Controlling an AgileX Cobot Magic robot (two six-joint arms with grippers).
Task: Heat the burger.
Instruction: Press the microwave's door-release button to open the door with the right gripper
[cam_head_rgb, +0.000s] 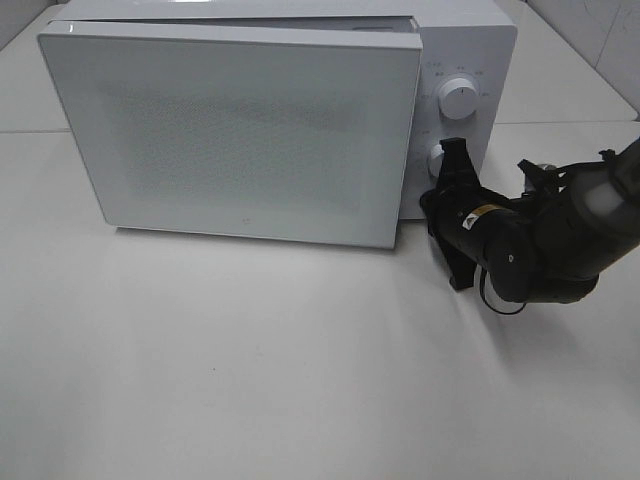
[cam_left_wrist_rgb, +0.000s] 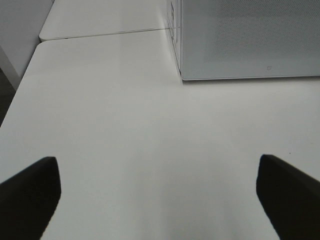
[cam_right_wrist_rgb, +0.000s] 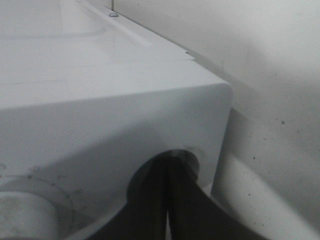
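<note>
Touching the microwave's (cam_head_rgb: 250, 130) lower knob (cam_head_rgb: 434, 161), right pincer (cam_head_rgb: 452, 150) is pressed together, left pincer (cam_left_wrist_rgb: 160, 200) spread.

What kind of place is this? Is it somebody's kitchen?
Probably a robot test bench set up like a kitchen, not a home. A white box-shaped microwave oven with two round white dials stands on a plain white table, and the robot's black right gripper is at its lower dial.

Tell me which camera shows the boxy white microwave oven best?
Exterior high: nearly the whole boxy white microwave oven, door and knobs. Left wrist shows only a lower door corner; right wrist, a blurred close-up of its knob-side corner.
</note>
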